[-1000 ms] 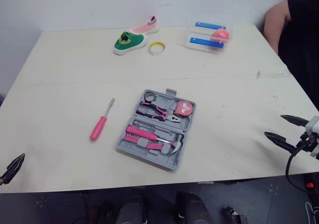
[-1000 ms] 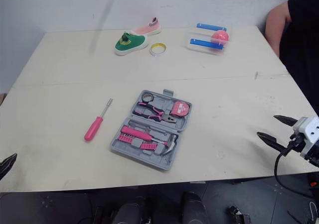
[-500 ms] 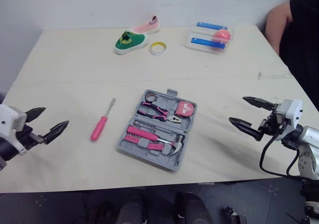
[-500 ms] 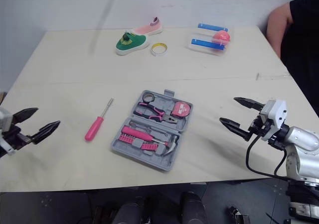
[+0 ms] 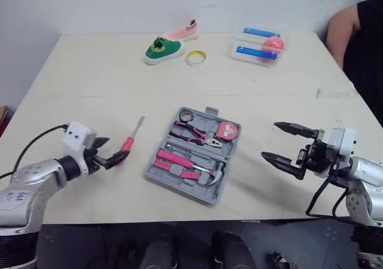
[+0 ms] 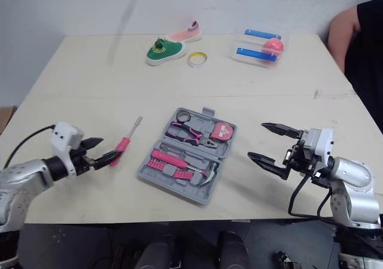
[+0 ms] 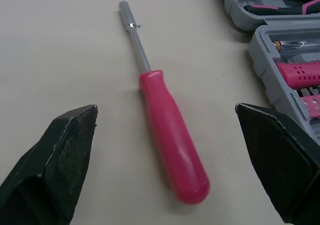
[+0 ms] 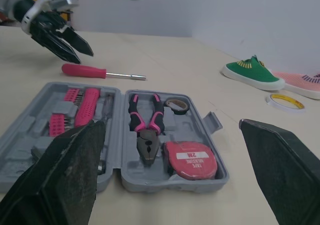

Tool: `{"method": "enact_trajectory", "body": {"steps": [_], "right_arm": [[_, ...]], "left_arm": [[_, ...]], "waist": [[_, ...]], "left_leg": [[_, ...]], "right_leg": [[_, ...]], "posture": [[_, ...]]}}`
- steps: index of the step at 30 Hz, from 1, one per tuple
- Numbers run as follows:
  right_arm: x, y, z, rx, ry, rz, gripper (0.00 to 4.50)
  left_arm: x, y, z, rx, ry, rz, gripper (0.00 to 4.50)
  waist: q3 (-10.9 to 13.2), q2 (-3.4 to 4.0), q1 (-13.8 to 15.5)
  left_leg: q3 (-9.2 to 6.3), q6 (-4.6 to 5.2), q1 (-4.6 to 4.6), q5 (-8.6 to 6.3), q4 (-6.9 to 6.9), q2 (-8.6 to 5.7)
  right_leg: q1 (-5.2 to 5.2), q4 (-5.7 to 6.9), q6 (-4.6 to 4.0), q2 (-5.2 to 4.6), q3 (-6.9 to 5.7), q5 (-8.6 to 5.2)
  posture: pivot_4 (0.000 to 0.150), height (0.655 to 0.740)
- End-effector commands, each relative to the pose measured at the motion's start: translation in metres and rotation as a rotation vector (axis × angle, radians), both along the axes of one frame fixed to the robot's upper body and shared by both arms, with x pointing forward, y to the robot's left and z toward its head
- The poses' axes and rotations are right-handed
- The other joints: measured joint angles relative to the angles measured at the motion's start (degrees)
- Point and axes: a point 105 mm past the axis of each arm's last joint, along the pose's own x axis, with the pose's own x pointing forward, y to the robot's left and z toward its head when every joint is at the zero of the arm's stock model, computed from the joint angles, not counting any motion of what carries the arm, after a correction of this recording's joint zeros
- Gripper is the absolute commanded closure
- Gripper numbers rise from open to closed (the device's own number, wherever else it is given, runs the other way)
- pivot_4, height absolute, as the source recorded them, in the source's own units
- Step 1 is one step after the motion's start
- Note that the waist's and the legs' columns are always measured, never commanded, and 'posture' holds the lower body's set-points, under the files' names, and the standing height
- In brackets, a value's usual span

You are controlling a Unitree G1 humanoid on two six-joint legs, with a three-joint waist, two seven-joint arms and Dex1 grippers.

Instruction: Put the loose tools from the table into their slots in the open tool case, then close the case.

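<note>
The grey tool case (image 5: pixel 229 152) lies open at the table's middle, holding pink pliers (image 8: pixel 146 122), a tape measure (image 5: pixel 225 130), a hammer and pink bits. To its left on the table lies a loose pink-handled screwdriver (image 7: pixel 170 135), shaft pointing away from me. My left gripper (image 5: pixel 118 147) is open, with its fingertips straddling the near end of the handle and not touching it. My right gripper (image 5: pixel 269 140) hangs open just right of the case with nothing between its fingers; in its wrist view the right gripper (image 8: pixel 171 121) faces the case.
At the far edge stand a green shoe (image 5: pixel 163 49), a pink shoe (image 5: pixel 182 31), a roll of tape (image 5: pixel 195 57) and a clear box (image 5: pixel 260 45) with blue bars and a pink ball. A person (image 5: pixel 359 36) stands at the back right corner.
Both arms came in from the table's near edge. The left gripper moved right up to the screwdriver handle; the right gripper moved left toward the case. The camera shifted slightly.
</note>
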Motion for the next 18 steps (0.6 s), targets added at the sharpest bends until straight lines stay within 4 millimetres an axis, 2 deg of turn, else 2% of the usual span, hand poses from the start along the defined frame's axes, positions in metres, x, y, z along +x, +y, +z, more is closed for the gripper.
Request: {"method": "enact_trajectory", "body": {"steps": [1, 5, 8, 14, 15, 18], "right_arm": [[-0.010, 0.017, 0.011, 0.005, -0.038, 0.079, 0.03], [-0.014, 0.025, 0.015, 0.001, -0.049, 0.105, 0.03], [-0.015, 0.027, 0.015, -0.011, -0.054, 0.114, 0.00], [-0.016, 0.024, 0.012, -0.031, -0.047, 0.098, 0.00], [-0.016, 0.023, 0.011, -0.033, -0.047, 0.087, 0.00], [-0.015, 0.019, 0.011, -0.039, -0.045, 0.061, 0.00]], "left_arm": [[0.010, 0.000, -0.003, 0.050, 0.013, 0.077, 0.00], [0.015, 0.001, -0.018, 0.052, 0.068, 0.107, 0.00], [0.018, -0.005, -0.025, 0.055, 0.090, 0.078, 0.87], [0.020, -0.007, -0.032, 0.059, 0.096, 0.071, 3.67], [0.020, -0.005, -0.030, 0.062, 0.082, 0.067, 3.94], [0.022, -0.004, -0.015, 0.054, -0.011, 0.027, 3.94]], "waist": [[0.00, 0.00, 0.04], [0.00, 0.00, 0.00], [0.02, -0.03, 0.13], [0.02, -0.03, 0.75], [0.02, -0.03, 0.85], [0.02, -0.03, 1.08]], "left_leg": [[-0.01, 0.00, 0.00, 0.01, 0.01, 0.00], [0.04, -0.01, 0.02, 0.02, 0.01, 0.02], [0.03, -0.03, 0.00, 0.03, 0.03, 0.05], [0.04, -0.02, 0.01, 0.04, 0.03, 0.01], [0.04, -0.02, 0.01, 0.04, 0.03, 0.01], [0.04, -0.02, 0.02, 0.04, 0.03, 0.02]], "right_leg": [[0.00, 0.02, 0.00, 0.01, 0.00, 0.00], [-0.02, 0.03, 0.00, 0.10, 0.08, 0.00], [-0.04, 0.02, 0.00, 0.15, 0.07, 0.00], [-0.03, 0.02, 0.00, 0.09, 0.11, 0.00], [-0.03, 0.02, 0.00, 0.10, 0.11, 0.00], [-0.04, 0.02, 0.00, 0.10, 0.11, 0.00]], "posture": [[0.150, 0.7400], [0.150, 0.7400], [0.150, 0.7400], [0.150, 0.7400], [0.150, 0.7400], [0.150, 0.7400]]}}
